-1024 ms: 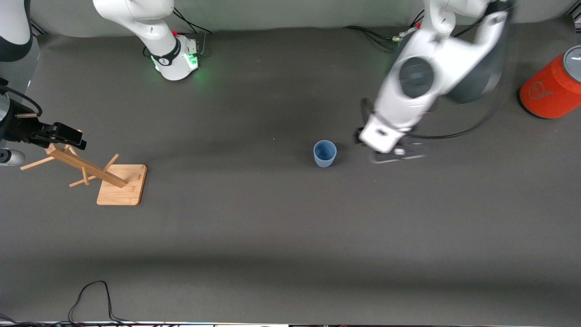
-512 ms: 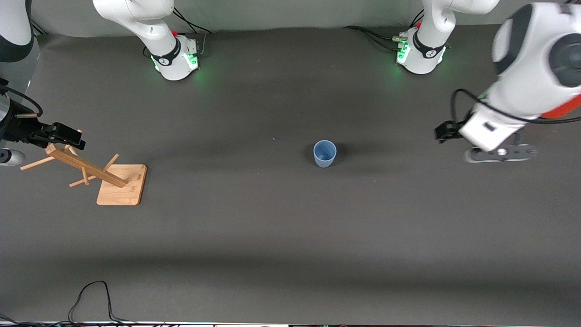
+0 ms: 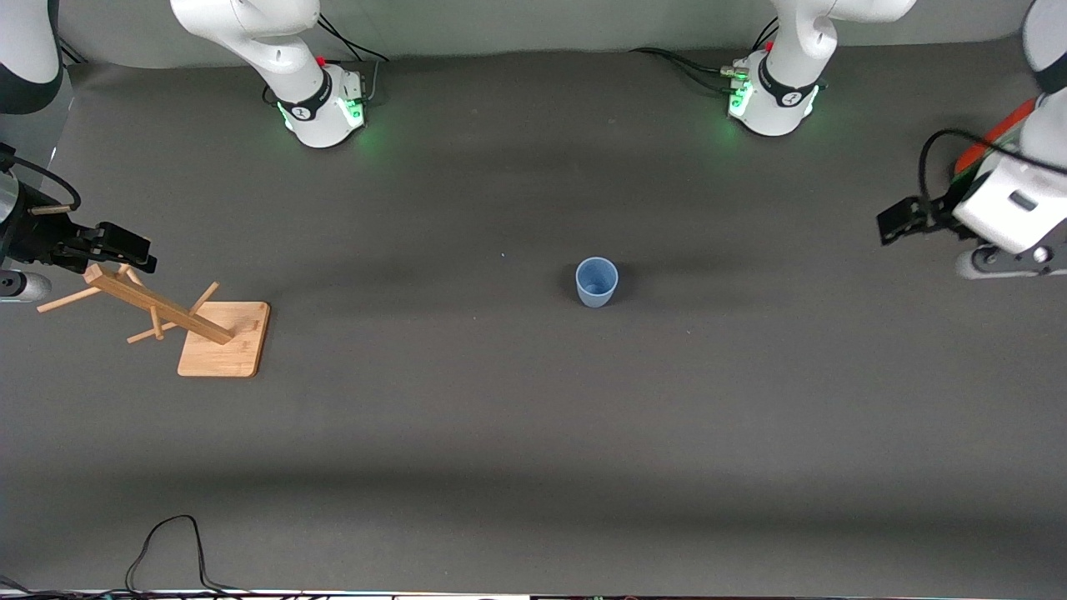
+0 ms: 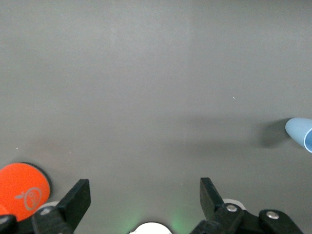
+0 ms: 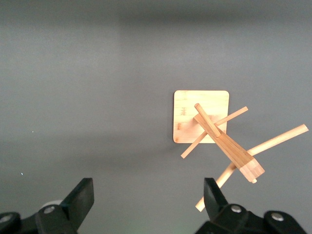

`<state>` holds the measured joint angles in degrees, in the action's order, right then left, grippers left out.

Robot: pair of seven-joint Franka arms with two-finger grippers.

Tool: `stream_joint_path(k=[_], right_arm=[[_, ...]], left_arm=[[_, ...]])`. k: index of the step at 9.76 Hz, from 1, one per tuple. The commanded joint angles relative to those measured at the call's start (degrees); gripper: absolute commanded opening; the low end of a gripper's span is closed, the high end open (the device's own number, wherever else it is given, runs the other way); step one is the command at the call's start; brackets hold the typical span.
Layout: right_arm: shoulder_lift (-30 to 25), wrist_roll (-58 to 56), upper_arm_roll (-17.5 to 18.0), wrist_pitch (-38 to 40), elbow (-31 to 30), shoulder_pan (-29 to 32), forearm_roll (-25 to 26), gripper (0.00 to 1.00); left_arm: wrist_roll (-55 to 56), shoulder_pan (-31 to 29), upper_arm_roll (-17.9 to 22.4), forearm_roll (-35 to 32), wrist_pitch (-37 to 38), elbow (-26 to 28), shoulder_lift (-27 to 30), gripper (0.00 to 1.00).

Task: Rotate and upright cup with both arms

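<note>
The cup [image 3: 597, 282] stands upright mid-table, mouth up, well apart from both grippers. The left gripper [image 4: 141, 200] hangs wide open, empty, near the orange cylinder [image 4: 23, 196]; the right gripper [image 5: 148, 204], also spread wide, waits over the wooden rack [image 5: 219, 139]. A careless pass could tip the light cup.

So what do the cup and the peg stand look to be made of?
The cup: probably plastic, with a plain, even pale-blue matte wall and a thin rim. The peg stand: light unpainted wood, possibly bamboo, with grain lines visible on its square base and dowel pegs in the right wrist view.
</note>
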<state>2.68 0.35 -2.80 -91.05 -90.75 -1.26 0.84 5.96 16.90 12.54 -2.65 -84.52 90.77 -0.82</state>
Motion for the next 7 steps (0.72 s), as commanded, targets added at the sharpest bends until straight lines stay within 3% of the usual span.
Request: stream_joint_path(k=[1, 4, 7], right_arm=[[-0.7, -1.3, -0.4, -0.5, -0.6, -0.6, 0.9, 1.00], [-0.4, -1.2, -0.4, -0.5, 0.0, -0.5, 0.8, 1.00], [-0.2, -1.2, -0.4, -0.5, 0.0, -0.5, 0.8, 1.00]], left_arm=[[-5.3, -3.4, -0.1, 0.5, 1.2, -2.4, -0.9, 1.00], [-13.8, -5.2, 0.0, 0.6, 1.1, -2.7, -0.3, 1.00], [-13.8, -5.5, -0.1, 0.9, 0.9, -2.7, -0.3, 1.00]])
